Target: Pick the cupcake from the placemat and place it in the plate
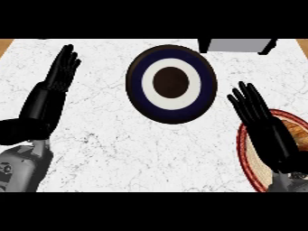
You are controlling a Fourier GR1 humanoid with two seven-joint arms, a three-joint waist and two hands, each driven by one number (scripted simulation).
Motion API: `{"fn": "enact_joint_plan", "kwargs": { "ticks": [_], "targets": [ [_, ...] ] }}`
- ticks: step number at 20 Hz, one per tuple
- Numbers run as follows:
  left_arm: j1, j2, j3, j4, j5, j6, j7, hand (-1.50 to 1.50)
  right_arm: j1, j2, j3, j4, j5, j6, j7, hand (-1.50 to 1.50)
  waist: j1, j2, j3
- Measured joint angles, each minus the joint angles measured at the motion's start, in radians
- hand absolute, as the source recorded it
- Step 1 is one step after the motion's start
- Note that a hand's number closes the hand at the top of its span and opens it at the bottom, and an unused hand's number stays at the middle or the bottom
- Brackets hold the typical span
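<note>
- The plate [171, 84] sits near the far edge of the white marbled surface [109, 140], about midway along it: dark blue rim, a white ring inside, a dark brown centre.
- At the near right corner lies a round placemat [248, 162] with a red border and a pale middle.
- On the placemat there is something orange-brown [303, 133], presumably the cupcake, half hidden behind the right arm; I cannot make out its shape.
- The right robot hand [259, 116] is up above the placemat's far-left part, fingers straight and slightly spread, pointing toward the far edge. It holds nothing.
- The left robot hand [55, 88] rests over the left part of the surface, fingers straight and close together, thumb out to the side, also holding nothing.
- A grey box-like object [237, 45] stands at the far edge, just right of the plate.
- Brown wood shows beyond the surface's left and right edges.
</note>
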Motion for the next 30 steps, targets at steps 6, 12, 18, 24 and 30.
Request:
{"fn": "enact_joint_plan", "kwargs": {
  "ticks": [6,12,18,24,30],
  "targets": [
    [0.170,-0.018,0.018,0.096,0.028,0.036,0.113,0.00,-0.008,-0.170,-0.254,0.009,0.031,-0.083,-0.003,1.50,-0.049,0.020,0.000],
    [0.278,-0.073,0.005,0.173,0.078,0.039,0.177,0.00,0.063,-0.331,-0.494,0.155,0.214,-0.297,-0.013,-1.50,-0.078,0.031,-0.002],
    [0.280,-0.098,0.006,0.210,0.093,0.013,0.165,0.00,0.191,-0.304,-0.648,0.180,0.197,-0.295,-0.164,-1.50,-0.055,0.018,0.006],
    [0.287,-0.102,0.003,0.195,0.092,-0.001,0.178,0.00,0.314,-0.410,-0.662,0.109,0.254,-0.203,-0.073,-1.50,-0.043,0.016,0.005],
    [0.288,-0.106,0.009,0.212,0.091,-0.011,0.152,0.00,0.399,-0.552,-0.591,0.003,0.335,-0.084,0.105,-1.50,-0.039,0.016,0.005]
  ]
}}
